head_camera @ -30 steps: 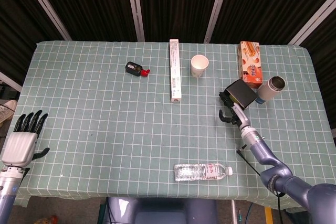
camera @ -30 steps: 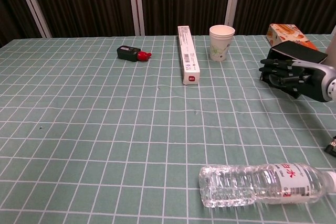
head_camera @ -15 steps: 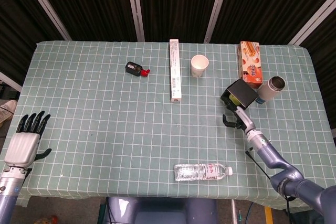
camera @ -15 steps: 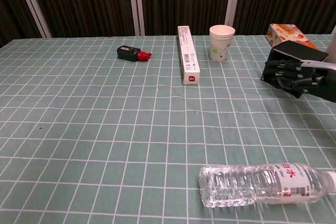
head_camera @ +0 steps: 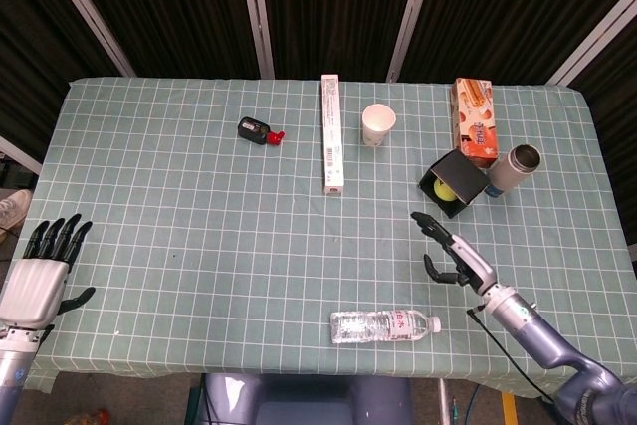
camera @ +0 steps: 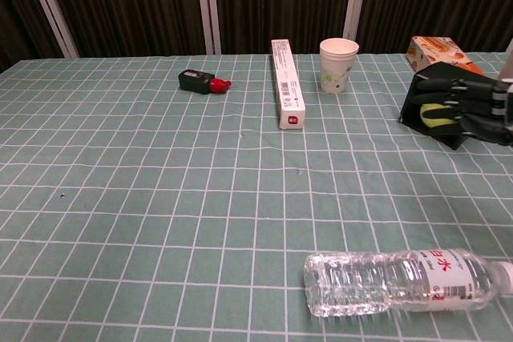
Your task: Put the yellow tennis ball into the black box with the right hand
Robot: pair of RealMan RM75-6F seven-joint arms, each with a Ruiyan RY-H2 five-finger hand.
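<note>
- Ball: yellow, lies inside the box; in the chest view the ball shows through the box's open side.
- Box: black, tipped on its side, right part of the table, between the carton and the flask on one side and the right hand on the other.
- Right hand: near the box but apart from it, over the cloth, fingers apart, holding nothing. In the chest view it partly overlaps the box's edge.
- Left hand: at the table's near left corner, fingers extended and spread, holding nothing.
- Water bottle: clear, lying flat at the near edge.
- Paper cup: upright, far centre.
- Long white box: lying flat beside the cup.
- Small black bottle: red cap, lying on its side.
</note>
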